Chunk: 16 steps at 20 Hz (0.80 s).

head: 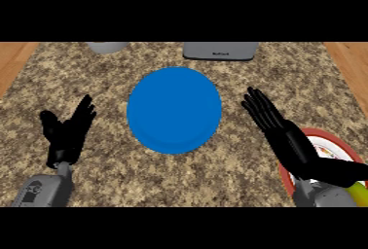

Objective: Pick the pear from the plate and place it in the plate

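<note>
A blue plate lies at the middle of the granite counter with nothing on it. A red-rimmed white plate sits at the right edge, largely covered by my right forearm. A yellow-green pear peeks out at the lower right beside that forearm, on the red-rimmed plate. My right hand stretches out with straight fingers over the counter between the two plates, holding nothing. My left hand stands open at the left, fingers up, resting well clear of the blue plate.
A grey appliance stands at the counter's far edge, right of centre. A pale round vessel sits at the far left. Wooden floor shows past both sides of the counter.
</note>
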Available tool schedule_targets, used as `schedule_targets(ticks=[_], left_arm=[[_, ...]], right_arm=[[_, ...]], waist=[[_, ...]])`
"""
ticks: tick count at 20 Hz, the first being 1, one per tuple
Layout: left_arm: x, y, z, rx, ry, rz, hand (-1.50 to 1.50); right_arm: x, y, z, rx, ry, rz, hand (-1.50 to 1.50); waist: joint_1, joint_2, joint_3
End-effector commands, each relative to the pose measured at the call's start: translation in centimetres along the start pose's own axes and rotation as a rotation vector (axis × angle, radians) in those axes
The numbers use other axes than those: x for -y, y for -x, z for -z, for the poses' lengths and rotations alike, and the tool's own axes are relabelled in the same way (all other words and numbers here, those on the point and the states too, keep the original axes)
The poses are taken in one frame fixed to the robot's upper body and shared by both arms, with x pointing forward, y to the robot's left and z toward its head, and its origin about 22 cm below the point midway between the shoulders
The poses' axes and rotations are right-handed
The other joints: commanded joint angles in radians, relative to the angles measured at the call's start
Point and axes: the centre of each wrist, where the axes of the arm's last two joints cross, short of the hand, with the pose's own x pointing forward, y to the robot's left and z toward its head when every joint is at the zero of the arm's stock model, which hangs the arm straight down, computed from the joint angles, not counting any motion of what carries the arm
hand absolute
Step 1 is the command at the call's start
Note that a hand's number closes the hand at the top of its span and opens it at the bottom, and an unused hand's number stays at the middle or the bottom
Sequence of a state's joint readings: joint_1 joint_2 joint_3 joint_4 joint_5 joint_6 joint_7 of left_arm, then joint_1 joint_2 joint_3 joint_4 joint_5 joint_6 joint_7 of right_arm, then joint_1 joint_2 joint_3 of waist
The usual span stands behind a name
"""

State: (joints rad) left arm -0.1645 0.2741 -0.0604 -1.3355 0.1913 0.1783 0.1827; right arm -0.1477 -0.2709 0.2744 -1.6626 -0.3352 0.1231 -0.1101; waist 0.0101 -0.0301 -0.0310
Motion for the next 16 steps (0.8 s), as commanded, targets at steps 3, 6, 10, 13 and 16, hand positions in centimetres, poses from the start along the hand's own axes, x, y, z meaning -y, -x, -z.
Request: schedule_targets(ticks=[3,6,10,13,16], left_arm=[[-0.1,0.2,-1.3,0.146,0.024,0.052,0.0],[-2.5,-0.3,-1.0,0.256,0.032,0.141,0.0],[-2.1,2.4,-2.4,0.215,0.073,0.102,0.0],[-2.2,1.8,-1.9,0.22,0.078,0.084,0.0],[-3.6,2.2,-2.4,0.215,0.102,0.082,0.0]], right_arm=[[4.7,1.5,-1.7,-0.276,0.126,-0.006,1.5],[7.9,2.1,-3.5,-0.527,0.254,0.023,1.5],[10.6,2.7,-7.1,-0.45,0.533,-0.446,-1.5],[9.2,4.8,-11.6,-0.368,0.49,-0.475,-1.5],[9.6,2.5,-11.8,-0.302,0.482,-0.506,-1.5]], waist=[[0.003,0.03,0.031],[0.0,0.035,0.029],[-0.014,0.032,0.031],[-0.023,0.029,0.032],[-0.015,0.029,0.031]])
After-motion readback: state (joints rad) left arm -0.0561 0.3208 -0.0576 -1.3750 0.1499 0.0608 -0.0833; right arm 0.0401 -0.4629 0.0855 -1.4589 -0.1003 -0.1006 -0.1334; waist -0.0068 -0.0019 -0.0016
